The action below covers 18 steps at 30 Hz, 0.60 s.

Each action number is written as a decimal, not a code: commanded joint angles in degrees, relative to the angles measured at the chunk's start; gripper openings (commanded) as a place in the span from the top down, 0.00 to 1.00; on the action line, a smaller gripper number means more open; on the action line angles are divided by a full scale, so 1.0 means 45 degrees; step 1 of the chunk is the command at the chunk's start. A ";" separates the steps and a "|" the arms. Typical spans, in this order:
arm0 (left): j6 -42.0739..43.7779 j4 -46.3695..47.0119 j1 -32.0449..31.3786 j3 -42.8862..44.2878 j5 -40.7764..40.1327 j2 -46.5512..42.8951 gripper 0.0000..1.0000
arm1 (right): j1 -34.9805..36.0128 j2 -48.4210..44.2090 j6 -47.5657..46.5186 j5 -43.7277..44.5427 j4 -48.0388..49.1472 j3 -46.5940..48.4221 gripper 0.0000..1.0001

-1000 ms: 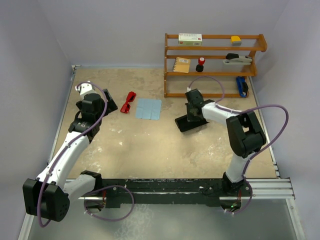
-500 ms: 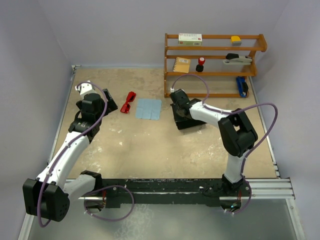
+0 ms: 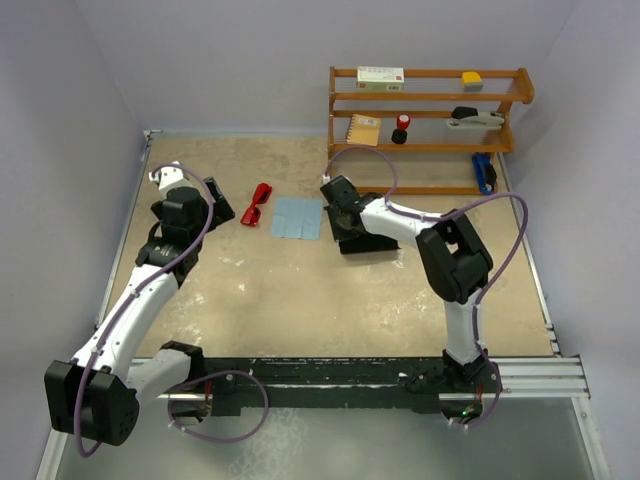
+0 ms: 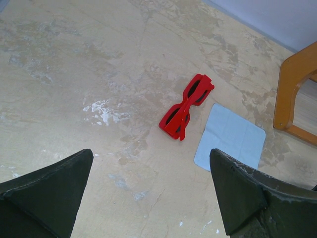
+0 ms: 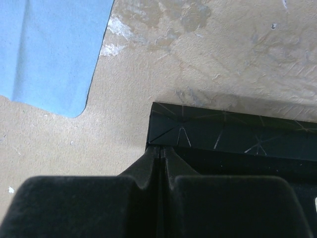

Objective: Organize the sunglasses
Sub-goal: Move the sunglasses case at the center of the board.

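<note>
Bench [image 3: 300, 290] seen from above: one pair of red sunglasses [image 3: 257, 204] lies folded at the back left, just beside one blue cloth [image 3: 298, 218]. One black case [image 3: 370, 242] sits right of the cloth, partly under the right arm [image 3: 400, 218]. One wooden shelf [image 3: 430, 130] stands behind.

Left wrist view: left fingers [image 4: 49, 193] are spread wide, holding nothing, hovering short of the sunglasses. Likely best move: lower them astride the frame's narrow middle, then close gently.

Right wrist view: right fingers [image 5: 148, 166] are pressed fully together, with their tips pinching the case's thin edge. Any pull should go slowly, clear of the cloth.
</note>
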 commanded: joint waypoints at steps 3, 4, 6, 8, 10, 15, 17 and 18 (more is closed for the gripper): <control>0.0219 0.0234 0.0096 0.0034 -0.0091 -0.0236 0.01 | 0.0020 0.0121 0.0291 0.0142 -0.0139 0.0696 1.00; 0.0219 0.0249 0.0091 0.0033 -0.0078 -0.0227 0.01 | 0.0021 0.0181 0.0286 0.0155 -0.0176 0.0762 1.00; 0.0205 0.0259 0.0091 0.0018 -0.0035 -0.0201 0.01 | 0.0010 0.0302 0.0290 0.0168 -0.0374 0.0931 1.00; 0.0205 0.0263 0.0091 0.0010 -0.0045 -0.0209 0.01 | 0.0016 0.0174 0.0296 0.0195 -0.0372 0.0857 1.00; 0.0214 0.0254 0.0091 0.0006 -0.0051 -0.0224 0.01 | 0.0007 -0.0169 0.0343 0.0283 -0.0287 0.0593 1.00; 0.0225 0.0333 0.0091 0.0017 -0.0081 -0.0202 0.01 | 0.0014 -0.1518 0.0368 0.0919 -0.0611 0.0223 0.80; 0.0155 0.0380 0.0091 0.0051 -0.0062 -0.0076 0.01 | 0.0016 -0.2135 0.0318 0.1020 -0.0629 0.0026 0.74; 0.0128 0.0384 0.0091 0.0138 -0.0028 0.0047 0.01 | 0.0011 -0.2410 0.0275 0.1039 -0.0650 -0.0047 0.73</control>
